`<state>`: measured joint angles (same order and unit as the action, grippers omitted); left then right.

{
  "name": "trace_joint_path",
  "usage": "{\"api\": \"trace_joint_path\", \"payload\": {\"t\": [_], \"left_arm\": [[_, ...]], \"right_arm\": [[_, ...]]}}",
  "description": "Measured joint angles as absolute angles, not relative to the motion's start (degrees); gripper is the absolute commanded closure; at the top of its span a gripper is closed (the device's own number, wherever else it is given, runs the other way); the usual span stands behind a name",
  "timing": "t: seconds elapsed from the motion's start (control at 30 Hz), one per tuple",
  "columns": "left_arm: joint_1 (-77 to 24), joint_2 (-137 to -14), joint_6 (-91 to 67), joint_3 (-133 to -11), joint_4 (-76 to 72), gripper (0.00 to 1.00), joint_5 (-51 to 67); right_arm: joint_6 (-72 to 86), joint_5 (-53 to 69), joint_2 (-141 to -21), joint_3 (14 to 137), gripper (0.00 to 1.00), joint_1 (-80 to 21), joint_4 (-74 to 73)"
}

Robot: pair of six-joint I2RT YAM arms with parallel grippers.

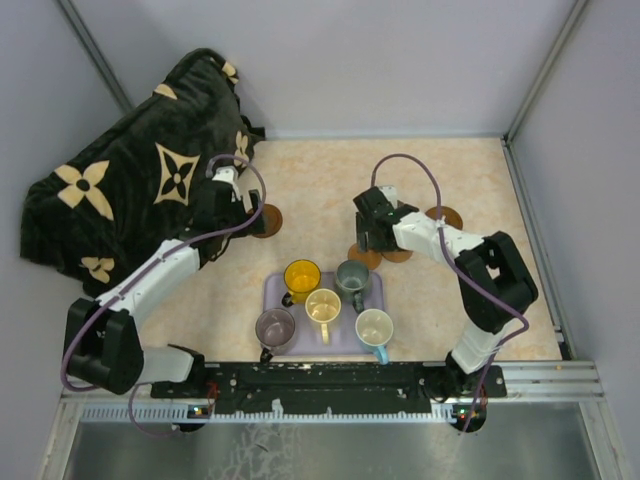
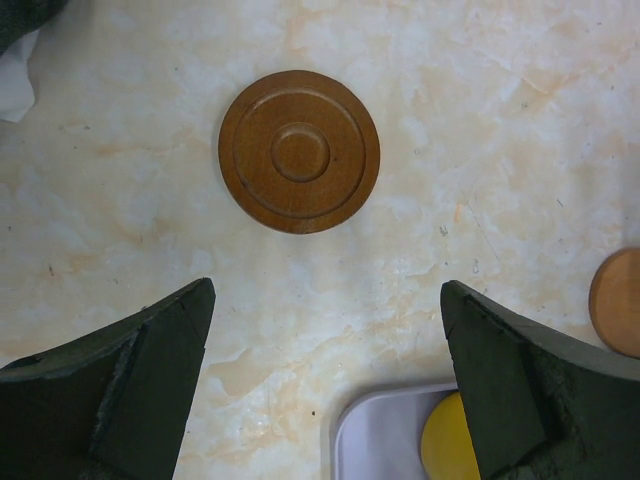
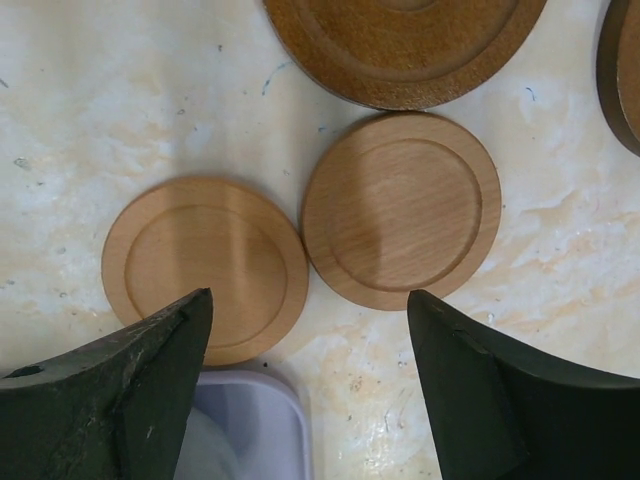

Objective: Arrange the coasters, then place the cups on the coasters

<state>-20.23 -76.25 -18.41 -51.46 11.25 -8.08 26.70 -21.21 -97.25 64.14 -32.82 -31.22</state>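
Left tool (image 2: pixel 325 290) hangs over the pale marbled counter (image 2: pixel 120 200), its two dark fingers spread wide with nothing between them. Just ahead of the fingertips, apart from them, a dark brown round wooden coaster (image 2: pixel 299 151) with ring grooves lies flat, near a black blanket patterned with cream flowers (image 1: pixel 120 190).

Nearer the arm bases sits a lavender rectangular tray (image 1: pixel 372 300) carrying five mugs: the mauve-grey mug (image 1: pixel 275 327), yellow mug (image 1: pixel 302 275), cream mug (image 1: pixel 323 305), dark grey-green mug (image 1: pixel 352 275) and white mug with a light blue handle (image 1: pixel 375 327).

Right tool (image 3: pixel 310 297) is also spread open, gripping nothing, low over two pale wooden discs lying edge to edge. The left pale coaster (image 3: pixel 205 268) is partly under its left finger. The right pale coaster (image 3: pixel 402 209) lies just ahead of the gap. A darker brown coaster (image 3: pixel 400 40) lies just beyond them, and an edge coaster (image 3: pixel 625 70) shows at the right border.
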Motion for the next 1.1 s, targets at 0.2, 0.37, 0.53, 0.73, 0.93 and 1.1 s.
{"api": "trace_joint_path", "payload": {"t": [0.2, 0.37, 0.53, 0.73, 0.93, 1.1], "left_arm": [[-20.2, -75.5, -19.3, -50.6, 12.0, 0.0, -9.0], [-20.2, -75.5, -19.7, -50.4, 12.6, 0.0, -9.4], [-20.2, -75.5, -19.7, -50.4, 13.0, 0.0, -10.0], [-20.2, -75.5, -19.7, -50.4, 13.1, 0.0, -11.1], [-20.2, -75.5, -19.7, -50.4, 13.1, 0.0, -11.8], [-20.2, -75.5, -19.7, -50.4, 13.3, 0.0, -12.2]], "right_arm": [[26.6, -19.3, -98.0, 63.0, 0.26, -32.8, -28.3], [26.8, -18.1, -99.9, 61.7, 0.3, -32.8, -26.4], [26.8, -17.1, -100.4, 61.5, 0.38, -32.8, -24.2], [26.8, -17.0, -101.4, 61.5, 0.38, -32.7, -20.8], [26.9, -17.0, -101.8, 61.5, 0.38, -31.6, -19.4], [26.9, -15.9, -101.9, 61.5, 0.39, -30.8, -18.9]]}}
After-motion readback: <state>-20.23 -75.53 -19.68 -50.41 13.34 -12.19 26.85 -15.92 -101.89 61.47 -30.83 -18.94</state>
